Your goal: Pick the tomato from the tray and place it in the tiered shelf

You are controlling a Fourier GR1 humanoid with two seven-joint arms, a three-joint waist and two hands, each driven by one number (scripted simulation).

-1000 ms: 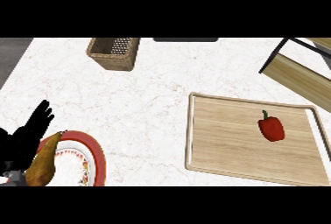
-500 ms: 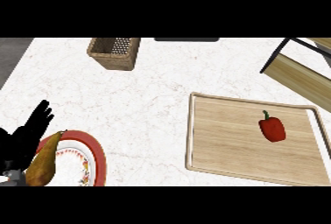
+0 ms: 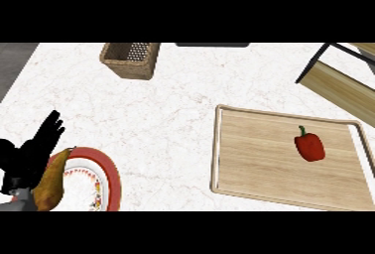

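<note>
A red vegetable with a green stem [image 3: 310, 146], shaped like a pepper, lies on the wooden tray [image 3: 249, 163] toward its right side. The tiered shelf [image 3: 341, 82], with a dark frame and wooden boards, stands at the upper right, partly cut off by the view's edge. My left hand [image 3: 29, 154] shows at the lower left edge, open with fingers straight and pointing up, far from the tray. My right hand does not show in the head view.
A red-rimmed plate [image 3: 99, 181] sits at the lower left beside my left hand, with a brownish pear [image 3: 51, 181] lying on it. A wicker basket [image 3: 132, 59] stands at the back left. White marble counter [image 3: 161, 119] stretches between the plate and the tray.
</note>
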